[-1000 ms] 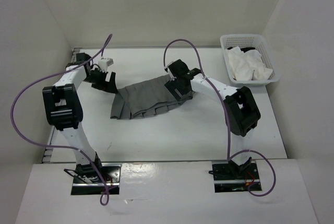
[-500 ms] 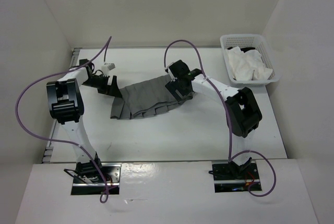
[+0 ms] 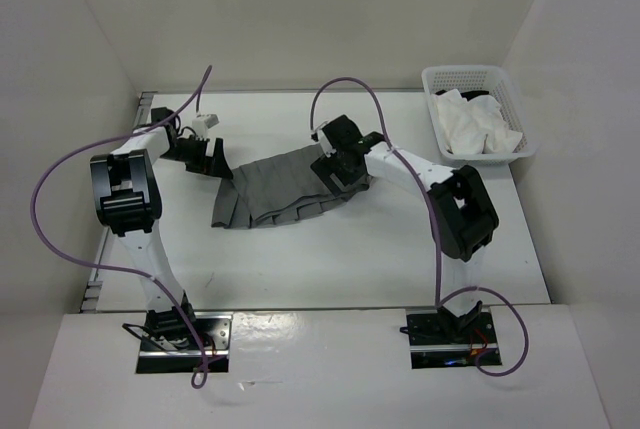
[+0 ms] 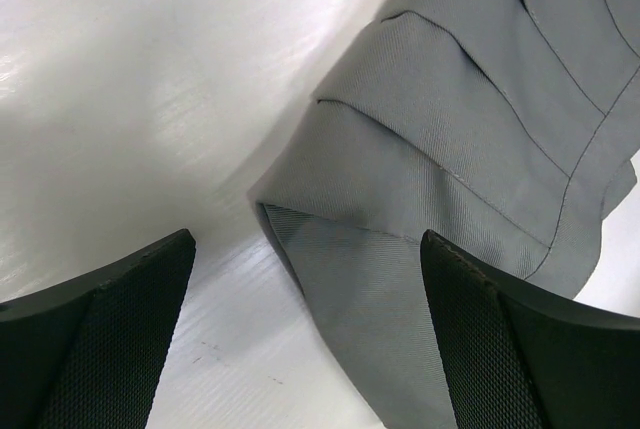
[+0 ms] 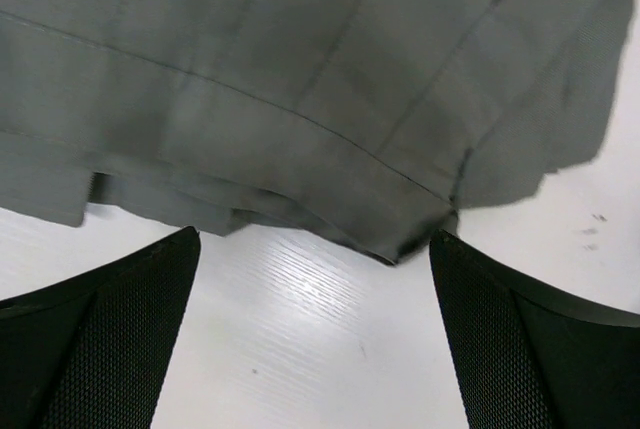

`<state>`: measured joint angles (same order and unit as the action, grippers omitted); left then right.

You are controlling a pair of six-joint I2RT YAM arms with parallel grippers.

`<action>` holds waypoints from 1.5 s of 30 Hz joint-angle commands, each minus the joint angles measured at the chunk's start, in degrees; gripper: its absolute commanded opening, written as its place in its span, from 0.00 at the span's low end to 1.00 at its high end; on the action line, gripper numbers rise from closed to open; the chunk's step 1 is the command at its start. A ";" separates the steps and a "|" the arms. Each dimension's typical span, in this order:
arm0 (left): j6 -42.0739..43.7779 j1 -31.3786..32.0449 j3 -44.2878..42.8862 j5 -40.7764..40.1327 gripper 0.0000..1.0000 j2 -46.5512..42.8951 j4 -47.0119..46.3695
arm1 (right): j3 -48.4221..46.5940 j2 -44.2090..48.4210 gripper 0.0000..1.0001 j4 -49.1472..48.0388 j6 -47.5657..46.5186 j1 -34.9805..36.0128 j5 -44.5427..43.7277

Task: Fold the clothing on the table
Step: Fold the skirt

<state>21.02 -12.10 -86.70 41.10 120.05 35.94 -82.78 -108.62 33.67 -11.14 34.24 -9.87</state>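
Left pincer (image 3: 217,166) shifted, skirt (image 3: 280,187) (pleated) — unfolded

Overhead, the right gripper (image 3: 332,167) hides the right end of the skirt (image 3: 270,189) at centre frame. Both wrist views crop the skirt at the top edge and the fingers (image 4: 100,339) at the bottom corners.

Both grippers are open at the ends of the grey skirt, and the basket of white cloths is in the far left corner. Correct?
Wrong corner: the top view shows the basket of white cloths in the far right corner. The left gripper and right gripper are indeed open at the ends of the skirt.
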 commanded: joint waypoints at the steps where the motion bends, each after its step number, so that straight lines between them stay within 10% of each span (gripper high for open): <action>1: -0.27 -0.03 -1.99 -0.76 1.00 1.94 -0.53 | -4.74 -2.56 1.00 -3.26 1.29 -0.31 7.04; 31: 2.36 4.36 -3.30 -4.81 1.00 5.89 1.05 | -15.48 -16.80 1.00 -10.20 9.99 0.21 11.27; 45: 8.60 5.42 -1.46 -5.33 0.82 6.43 6.68 | -15.48 -15.67 1.00 -9.68 9.99 0.21 11.27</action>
<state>26.41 -7.07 -90.59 37.63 122.83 35.79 -96.01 -125.64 25.71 -1.69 34.24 0.93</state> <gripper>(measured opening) 0.825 0.994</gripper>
